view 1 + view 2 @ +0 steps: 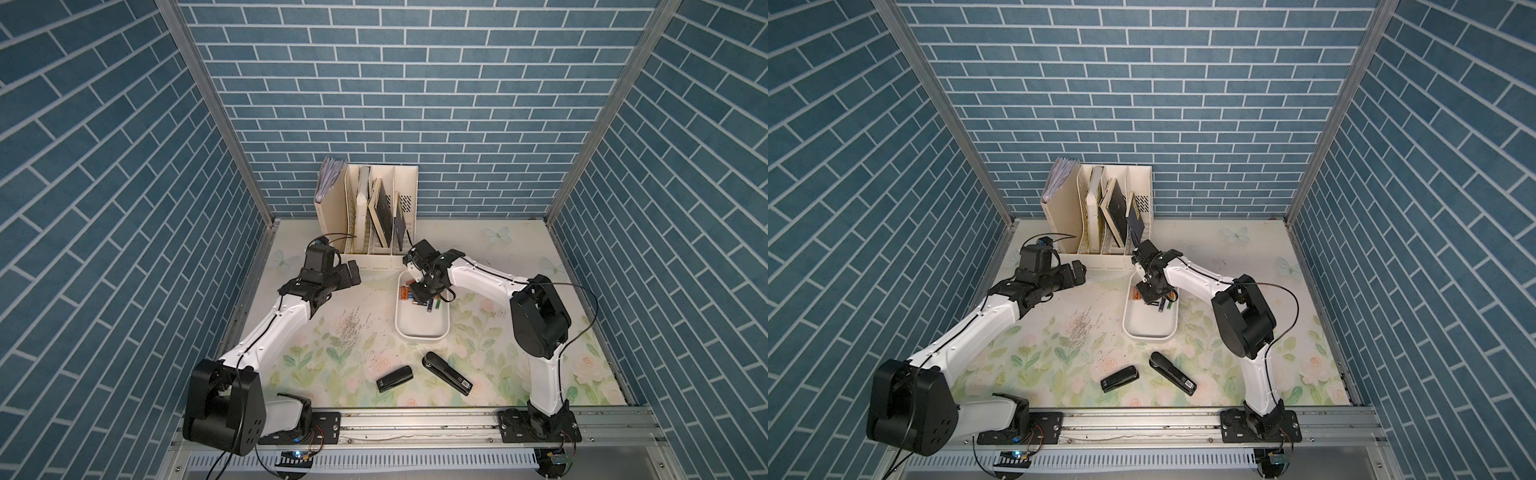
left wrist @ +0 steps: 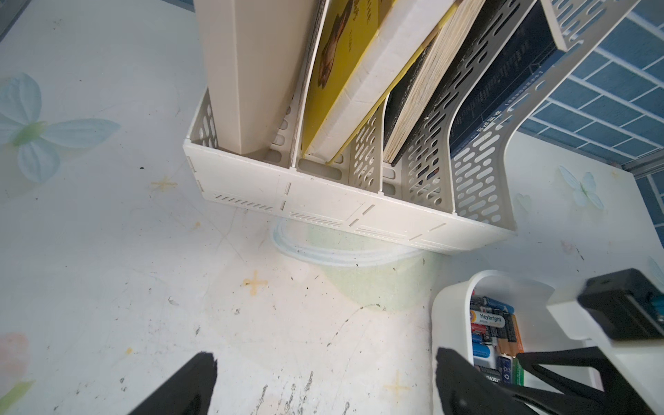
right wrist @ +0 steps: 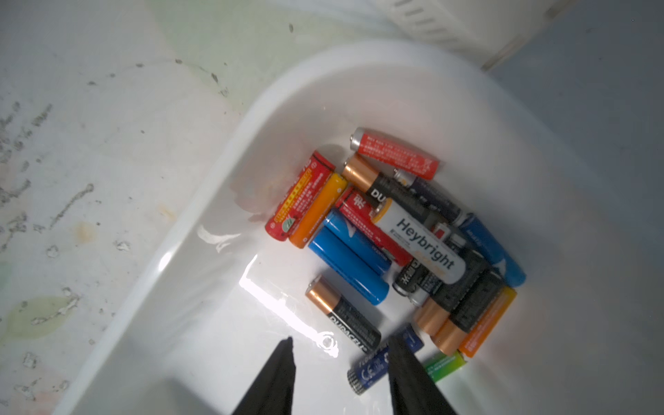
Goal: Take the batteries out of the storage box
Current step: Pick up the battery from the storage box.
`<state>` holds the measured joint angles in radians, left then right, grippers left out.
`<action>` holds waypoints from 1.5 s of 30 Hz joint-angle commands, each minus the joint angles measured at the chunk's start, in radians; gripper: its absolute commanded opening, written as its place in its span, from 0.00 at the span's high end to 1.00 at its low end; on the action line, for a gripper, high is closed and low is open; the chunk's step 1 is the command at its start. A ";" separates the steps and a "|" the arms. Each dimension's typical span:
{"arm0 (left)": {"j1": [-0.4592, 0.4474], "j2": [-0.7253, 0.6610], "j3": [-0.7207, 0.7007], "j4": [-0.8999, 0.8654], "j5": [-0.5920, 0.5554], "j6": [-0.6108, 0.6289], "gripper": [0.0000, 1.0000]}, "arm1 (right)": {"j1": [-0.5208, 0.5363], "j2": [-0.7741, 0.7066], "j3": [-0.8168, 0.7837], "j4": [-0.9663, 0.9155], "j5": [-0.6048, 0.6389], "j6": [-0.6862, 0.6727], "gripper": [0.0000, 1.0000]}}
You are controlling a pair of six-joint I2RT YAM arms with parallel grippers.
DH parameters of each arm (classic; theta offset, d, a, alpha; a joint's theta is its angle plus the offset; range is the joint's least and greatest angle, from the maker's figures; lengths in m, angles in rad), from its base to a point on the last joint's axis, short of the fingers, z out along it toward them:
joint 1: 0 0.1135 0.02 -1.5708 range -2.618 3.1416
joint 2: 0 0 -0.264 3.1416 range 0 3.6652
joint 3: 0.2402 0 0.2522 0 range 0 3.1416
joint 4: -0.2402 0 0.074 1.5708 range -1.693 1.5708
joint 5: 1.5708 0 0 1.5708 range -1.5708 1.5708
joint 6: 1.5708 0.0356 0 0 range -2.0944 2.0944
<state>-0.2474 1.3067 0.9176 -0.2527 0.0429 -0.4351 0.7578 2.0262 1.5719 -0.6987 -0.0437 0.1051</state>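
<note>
The white storage box (image 1: 419, 334) (image 1: 1150, 332) sits near the table's middle. Its far end holds several batteries (image 1: 409, 293) (image 3: 395, 230) in red, orange, blue, black-and-copper, green and white wrappers. My right gripper (image 1: 419, 297) (image 3: 341, 339) reaches down inside the box with its jaws apart. A dark blue battery (image 3: 373, 366) lies against one finger and a black-and-copper one (image 3: 345, 316) lies just beyond the tips. Nothing is clamped. My left gripper (image 1: 353, 272) (image 2: 325, 354) hovers wide open and empty over the table, left of the storage box (image 2: 452, 309).
A cream file holder (image 1: 370, 212) with books stands at the back, close behind the box. Two black staplers (image 1: 395, 378) (image 1: 446, 370) lie near the front edge. Dark scuffs (image 1: 351, 328) are scattered left of the box.
</note>
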 commanded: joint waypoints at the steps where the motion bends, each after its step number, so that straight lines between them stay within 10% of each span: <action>1: -0.010 0.015 -0.012 -0.017 0.006 -0.006 0.00 | 0.005 0.023 -0.019 0.009 -0.020 -0.029 0.57; 45: -0.048 0.070 0.017 -0.061 -0.031 -0.016 0.00 | 0.003 0.015 -0.070 0.065 -0.069 -0.016 0.83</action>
<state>-0.2836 1.3632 0.9062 -0.2836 0.0372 -0.4568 0.7586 2.0869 1.5154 -0.6201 -0.0830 0.0635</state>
